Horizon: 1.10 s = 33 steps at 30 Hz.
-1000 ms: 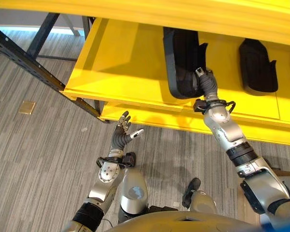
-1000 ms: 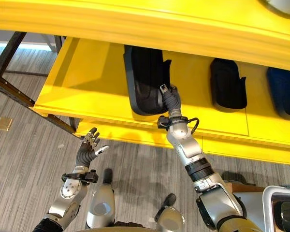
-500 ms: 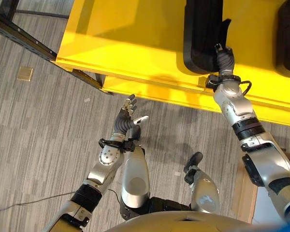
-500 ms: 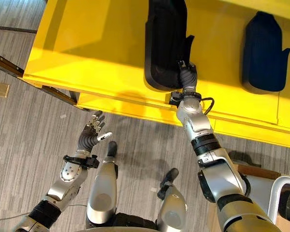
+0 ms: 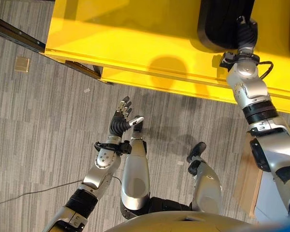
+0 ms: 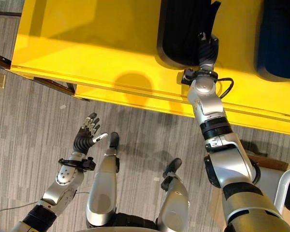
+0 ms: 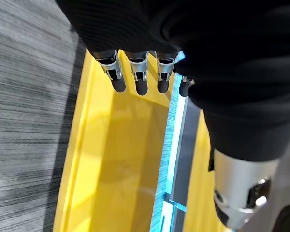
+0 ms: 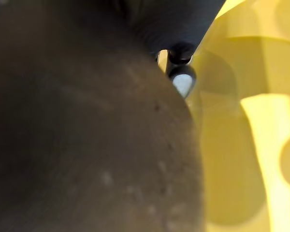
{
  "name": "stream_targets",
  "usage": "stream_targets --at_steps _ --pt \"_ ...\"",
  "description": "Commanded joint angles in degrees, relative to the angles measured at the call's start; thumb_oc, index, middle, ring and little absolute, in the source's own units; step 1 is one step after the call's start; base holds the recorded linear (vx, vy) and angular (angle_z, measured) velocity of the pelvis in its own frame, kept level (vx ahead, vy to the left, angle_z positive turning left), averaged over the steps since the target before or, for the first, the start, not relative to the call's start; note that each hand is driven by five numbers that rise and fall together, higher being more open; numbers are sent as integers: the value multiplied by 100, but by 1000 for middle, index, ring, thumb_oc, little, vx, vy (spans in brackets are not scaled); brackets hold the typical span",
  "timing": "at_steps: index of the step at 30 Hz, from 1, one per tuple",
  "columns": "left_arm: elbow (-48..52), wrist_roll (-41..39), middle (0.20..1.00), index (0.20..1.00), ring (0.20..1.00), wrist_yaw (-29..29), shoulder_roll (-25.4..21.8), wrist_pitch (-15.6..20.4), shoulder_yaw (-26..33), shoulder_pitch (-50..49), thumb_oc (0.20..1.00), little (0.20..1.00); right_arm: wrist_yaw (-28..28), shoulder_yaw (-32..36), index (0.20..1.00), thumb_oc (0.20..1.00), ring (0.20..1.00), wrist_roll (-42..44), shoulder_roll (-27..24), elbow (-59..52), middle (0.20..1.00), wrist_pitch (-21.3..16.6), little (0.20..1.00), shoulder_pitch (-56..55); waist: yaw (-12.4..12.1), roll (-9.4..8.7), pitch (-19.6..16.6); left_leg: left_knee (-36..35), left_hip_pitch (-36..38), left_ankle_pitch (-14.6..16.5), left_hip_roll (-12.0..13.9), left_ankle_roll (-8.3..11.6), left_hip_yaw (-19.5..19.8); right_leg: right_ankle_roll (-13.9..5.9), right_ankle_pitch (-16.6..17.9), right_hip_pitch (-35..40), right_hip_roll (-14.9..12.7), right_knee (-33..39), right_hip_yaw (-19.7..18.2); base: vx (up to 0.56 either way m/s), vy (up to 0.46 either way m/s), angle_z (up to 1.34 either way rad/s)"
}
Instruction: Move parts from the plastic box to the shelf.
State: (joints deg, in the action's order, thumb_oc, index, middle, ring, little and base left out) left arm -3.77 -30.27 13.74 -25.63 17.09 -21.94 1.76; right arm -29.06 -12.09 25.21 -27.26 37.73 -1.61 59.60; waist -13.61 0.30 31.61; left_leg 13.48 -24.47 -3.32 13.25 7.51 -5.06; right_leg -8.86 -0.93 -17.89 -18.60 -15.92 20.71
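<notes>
Black ribbed cover marks the right hand (image 6: pixel 206 48), reaching onto the yellow shelf (image 6: pixel 96 58) against the near end of a black moulded part (image 6: pixel 181 29); its fingers grip the part. Left hand (image 5: pixel 121 121) hangs spread, empty, over the floor. A snagged finger could drag the part off the shelf's near edge.

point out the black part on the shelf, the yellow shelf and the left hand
black part (image 6: pixel 181 29), right eye view, its ribbed top face
yellow shelf (image 6: pixel 87 43), right eye view, bare yellow surface
left hand (image 5: pixel 119 124), left eye view, its dark ribbed cover
</notes>
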Motion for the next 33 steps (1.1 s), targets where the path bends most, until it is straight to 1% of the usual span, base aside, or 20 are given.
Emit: stream_targets --at_steps 1,4,7,14,19,23,27,30,33 --pt "525 -66 1000 1000 1000 -92 -24 247 -59 -55 1000 1000 -163 -153 200 200 200 -464 -496 -27 200 -275 200 508 -55 211 -182 -3 52 265 -162 -173 -320 180 -697 -168 301 -846 -10 0 0 0" --pt "543 69 1000 1000 1000 -171 -44 206 -142 -33 1000 1000 -203 -249 200 200 200 -545 -592 58 200 -223 200 693 -55 235 -182 15 54 277 -168 -170 -330 190 -712 -225 284 -922 -15 17 16 -4" --pt "552 -28 1000 1000 1000 -159 -81 172 -212 -13 1000 1000 -230 -347 200 200 200 -689 -687 220 200 -210 200 881 -63 273 -182 18 65 296 -181 -174 -326 191 -733 -267 262 -986 -20 0 0 0" --pt "513 -100 1000 1000 1000 -248 -106 201 -344 -31 1000 1000 -322 -516 200 200 200 -647 -877 594 200 -136 200 1183 -53 347 -182 42 104 340 -183 -183 -348 178 -758 -365 167 -1143 -24 0 0 0" --pt "464 -104 1000 1000 1000 -135 -123 269 -389 -30 1000 1000 -257 -604 200 200 200 -621 -904 735 200 -120 200 1300 -58 369 -182 68 119 369 -190 -185 -354 172 -780 -393 123 -1215 -22 5 1 1" --pt "427 -106 1000 1000 1000 -146 -106 310 -381 -24 1000 1000 -354 -637 200 200 200 -614 -882 749 200 -69 200 1295 -49 383 -182 87 128 386 -193 -195 -364 178 -798 -414 98 -1268 -32 0 0 0" --pt "404 -137 1000 1000 1000 -226 -94 295 -388 -36 1000 1000 -418 -601 200 200 200 -702 -864 778 200 -42 200 1295 -48 409 -182 99 147 401 -199 -196 -363 181 -810 -412 78 -1294 -33 17 3 0" --pt "416 -139 1000 1000 1000 -196 -78 275 -449 -45 1000 1000 -439 -603 200 200 200 -792 -864 801 200 -83 200 1311 -44 420 -182 127 142 420 -193 -200 -364 178 -815 -431 55 -1328 -33 11 2 0" --pt "424 -141 1000 1000 1000 -179 -90 264 -494 -33 1000 1000 -480 -675 200 200 200 -854 -890 837 200 -43 200 1416 -49 430 -182 137 129 435 -200 -202 -363 177 -828 -457 46 -1352 -39 0 0 0"
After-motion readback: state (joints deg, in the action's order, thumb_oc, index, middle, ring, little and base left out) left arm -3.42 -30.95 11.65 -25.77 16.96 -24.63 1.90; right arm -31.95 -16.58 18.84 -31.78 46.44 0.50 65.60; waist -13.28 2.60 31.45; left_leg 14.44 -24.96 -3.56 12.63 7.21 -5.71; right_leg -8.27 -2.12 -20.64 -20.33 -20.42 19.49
